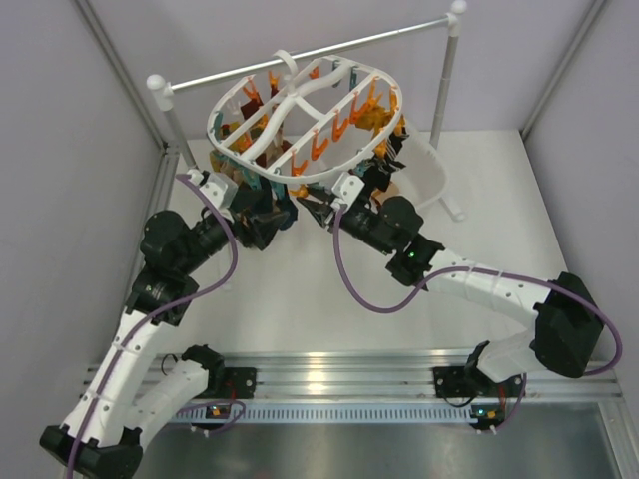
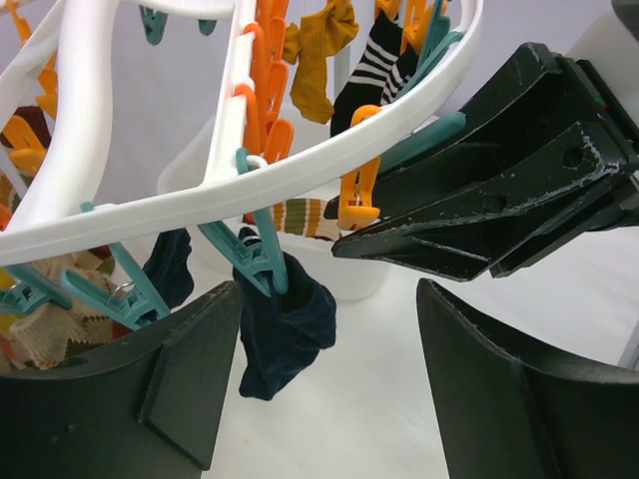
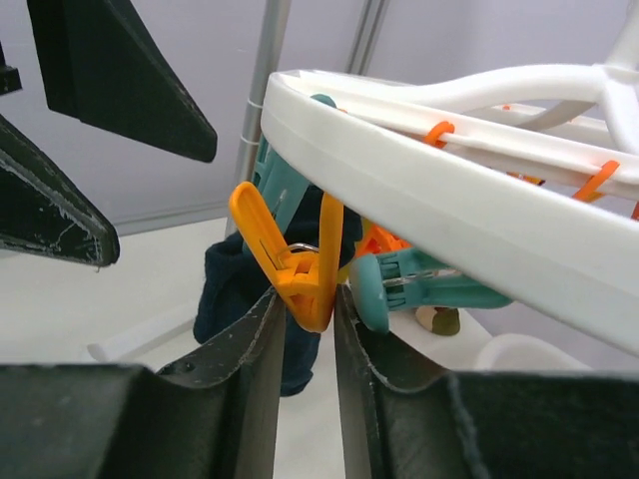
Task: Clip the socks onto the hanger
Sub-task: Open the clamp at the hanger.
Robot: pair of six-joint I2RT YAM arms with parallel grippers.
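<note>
Right wrist view: the right claw is clamped on an orange clip under the near rim of the hanger. Left wrist view: the left claw stands wide apart and holds nothing. A navy sock hangs between its fingers from a teal clip. The hanger hangs on the far rail.

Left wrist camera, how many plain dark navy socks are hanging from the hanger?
2: one navy sock in a teal clip at centre, another just left of it. Others may be hidden.
</note>
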